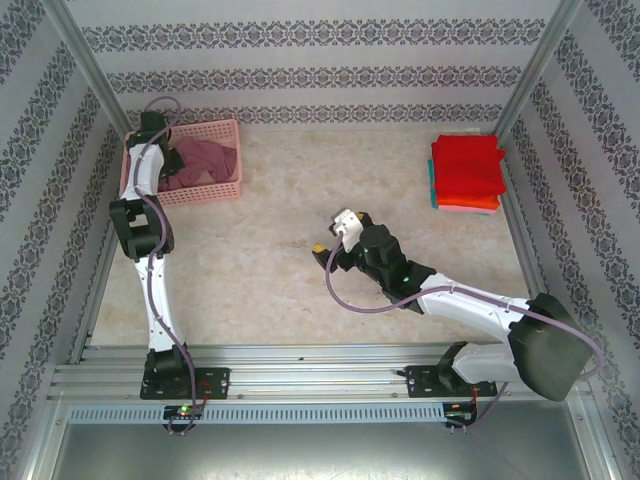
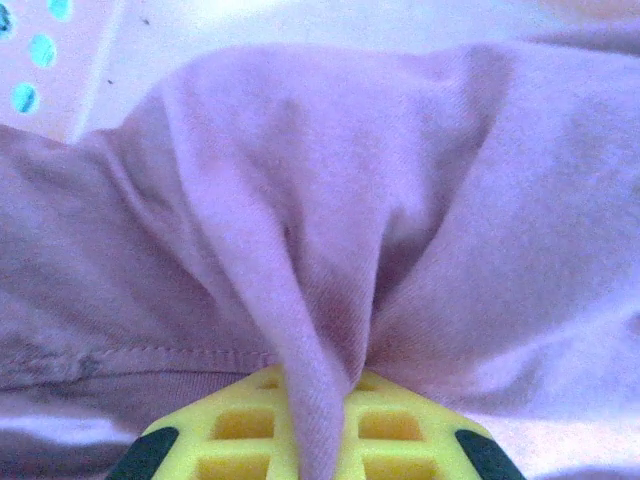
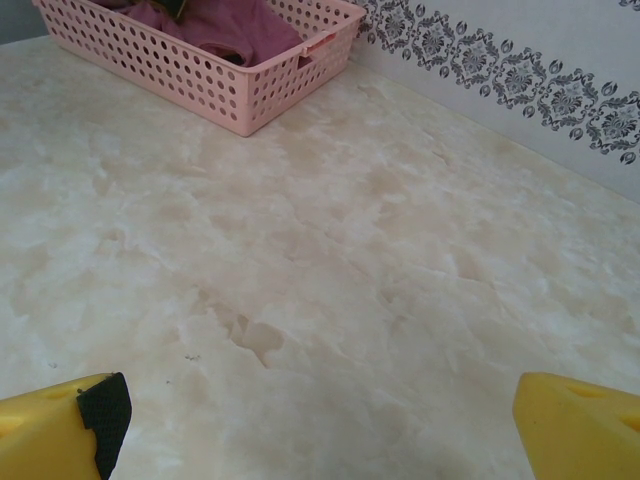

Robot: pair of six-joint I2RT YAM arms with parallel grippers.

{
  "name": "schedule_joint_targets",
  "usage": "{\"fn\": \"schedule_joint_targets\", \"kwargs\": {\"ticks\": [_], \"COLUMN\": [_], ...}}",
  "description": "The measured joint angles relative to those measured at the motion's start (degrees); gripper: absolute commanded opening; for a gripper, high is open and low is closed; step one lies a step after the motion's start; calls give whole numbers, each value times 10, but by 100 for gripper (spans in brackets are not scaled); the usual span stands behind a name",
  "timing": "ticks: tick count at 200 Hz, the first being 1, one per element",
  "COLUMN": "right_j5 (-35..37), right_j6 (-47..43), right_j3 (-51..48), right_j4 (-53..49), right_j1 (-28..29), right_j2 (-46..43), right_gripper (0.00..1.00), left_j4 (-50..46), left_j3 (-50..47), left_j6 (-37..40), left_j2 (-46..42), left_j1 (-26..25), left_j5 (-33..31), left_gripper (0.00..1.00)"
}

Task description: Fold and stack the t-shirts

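A pale marbled table (image 1: 260,280), walled on three sides by panels with dark floral stripes (image 1: 300,80), carries the scene from the top camera. The right arm (image 1: 470,305) stretches from its base at the near edge toward the middle of the table, while the left arm (image 1: 150,260) reaches straight up the left side to the far-left corner. There sits a pink lattice basket (image 1: 215,190), seen from the right wrist camera as a low perforated tray (image 3: 200,80) near the patterned wall. Well apart from it, in the far-right corner, lies a neat stack of folded t-shirts (image 1: 467,172): red on top, with an orange edge showing along the near side and a teal edge along the left. A maroon-plum t-shirt (image 1: 205,160) lies crumpled inside the basket, its cloth heaped above the rim in the right wrist view (image 3: 215,25). The left gripper (image 1: 168,148) is down in the basket; its wrist camera shows the yellow fingers (image 2: 230,425) clamped on a raised fold of the maroon-plum cloth (image 2: 400,200), which bunches up between them. The right gripper (image 1: 322,250) hangs over bare table near the centre, touching no cloth, and its two yellow fingers (image 3: 60,425) stand wide apart at the lower corners of its own view.
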Motion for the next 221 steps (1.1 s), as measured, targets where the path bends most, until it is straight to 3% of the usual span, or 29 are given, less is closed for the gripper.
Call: {"fn": "schedule_joint_targets", "kwargs": {"ticks": [54,96,172,198,207,217,221], "right_j5": [0,0,-1,-1,-1,-1,0], "right_j6": [4,15,28,32,33,34,35], "right_j3": [0,0,-2,-5,-9,-15,-18], "right_j4": [0,1,15,21,22,22,22], "right_j1": [0,0,0,0,0,0,0], "right_j2": [0,3,13,12,10,3,0], "right_gripper": [98,98,98,98,98,98,98], "left_j4": [3,10,10,32,52,71,82], "left_j3": [-20,-10,-10,-64,-105,-152,-174], "left_j6": [-3,6,41,44,43,38,35], "left_j2": [-124,-218,-349,-410,-433,-454,-460], "left_j1": [-20,-66,-240,-306,-322,-332,-334], "left_j5": [-2,6,14,28,37,48,53], "left_gripper": [0,0,0,0,13,47,64]}}
